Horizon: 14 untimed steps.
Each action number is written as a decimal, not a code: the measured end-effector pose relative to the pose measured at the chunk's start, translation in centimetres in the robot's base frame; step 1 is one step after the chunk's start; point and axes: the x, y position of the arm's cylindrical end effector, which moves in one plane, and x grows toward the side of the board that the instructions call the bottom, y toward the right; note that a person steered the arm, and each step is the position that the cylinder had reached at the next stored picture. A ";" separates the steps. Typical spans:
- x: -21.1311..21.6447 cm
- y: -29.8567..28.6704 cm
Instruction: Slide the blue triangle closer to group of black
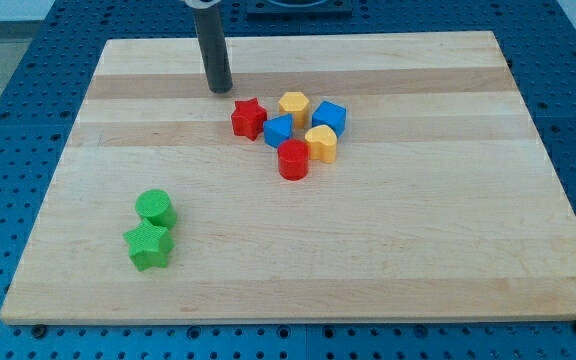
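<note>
My tip rests on the wooden board near the view's top, just up and left of a cluster of blocks. The blue triangle lies in that cluster, right of the red star and about 70 px down and right of my tip. Around it are a yellow hexagon, a second blue block, a yellow block and a red cylinder. The red star sits between my tip and the blue triangle. I see no black blocks.
A green cylinder and a green star sit touching each other at the view's lower left. A blue perforated table surrounds the board.
</note>
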 end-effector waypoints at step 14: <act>11.6 -1.4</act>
